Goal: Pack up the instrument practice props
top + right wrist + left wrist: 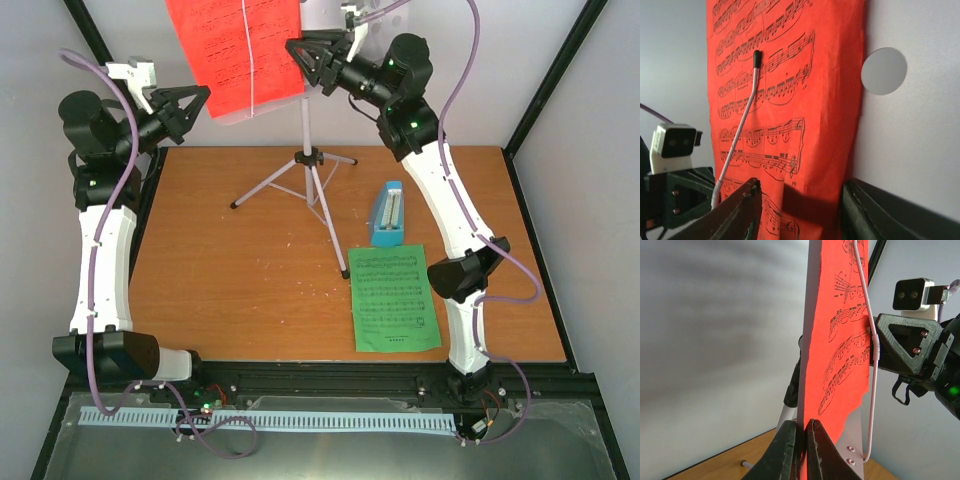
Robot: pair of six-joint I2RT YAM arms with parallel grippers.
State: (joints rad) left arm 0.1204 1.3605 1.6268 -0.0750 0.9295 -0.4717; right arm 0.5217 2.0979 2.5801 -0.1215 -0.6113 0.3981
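Observation:
The red sheet-music page (235, 50) stands on the grey tray (325, 12) of the silver tripod music stand (307, 135), held under a thin white wire arm (740, 130). My left gripper (203, 95) is at the page's left edge; in the left wrist view it (801, 440) is shut on the red page (840, 340) and the tray's rim. My right gripper (293, 52) is at the page's right edge. It (800, 205) is open, and the red page (790, 90) lies between its fingers. The blue metronome (388, 213) and the green page (394, 300) lie on the table.
The stand's three legs spread over the back middle of the wooden table (230, 270). Black frame posts (545, 85) and pale walls close in the back and sides. A black rail (330, 378) runs along the front edge by the arm bases.

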